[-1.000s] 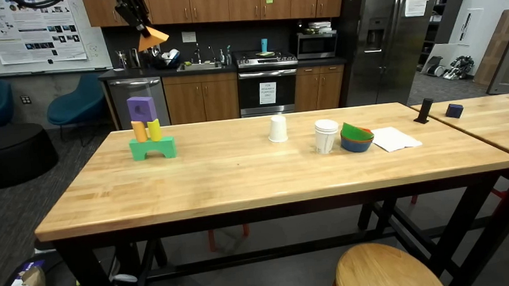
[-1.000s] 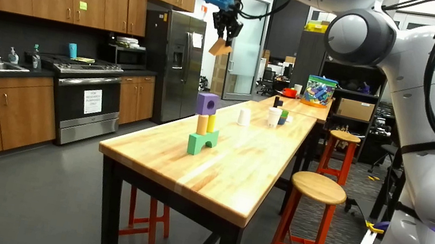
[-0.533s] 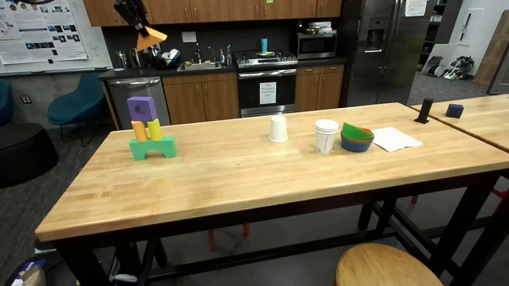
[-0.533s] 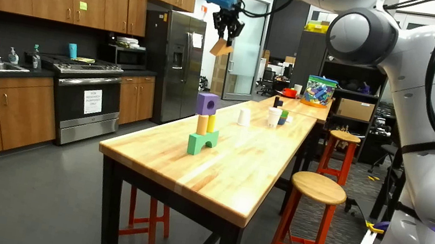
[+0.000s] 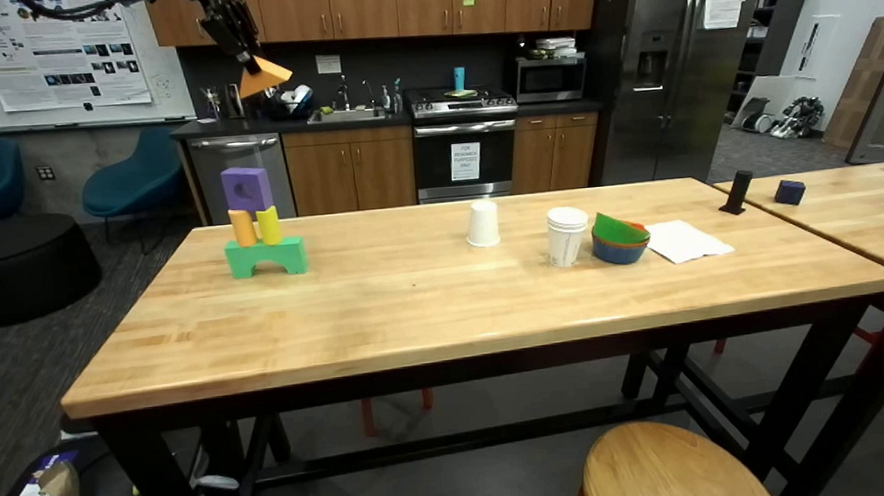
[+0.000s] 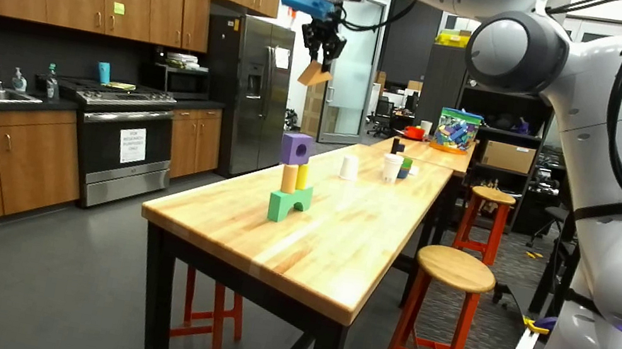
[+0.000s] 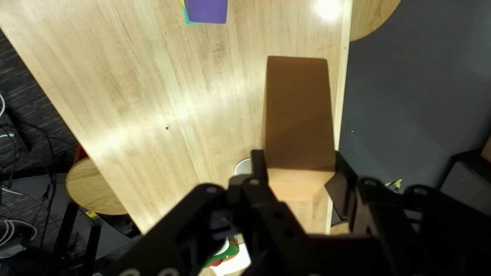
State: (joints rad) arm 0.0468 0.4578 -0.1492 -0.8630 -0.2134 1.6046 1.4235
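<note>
Fingers (image 7: 258,163) clamped on the orange block (image 7: 299,115) from both sides, and there it hangs in mid-air, high above the surface (image 5: 384,308)! Down below, the purple block (image 5: 246,188) bridges the orange pillar (image 5: 242,228) and the yellow pillar (image 5: 270,226), both upright on the green arch (image 5: 266,253). Well along the surface comes an upturned white cup (image 5: 483,224), then the stacked white cups (image 5: 566,240), just beside the nested bowls (image 5: 619,248).

Orange triangular block (image 7: 298,113) aloft in end effector (image 7: 299,163)
</note>
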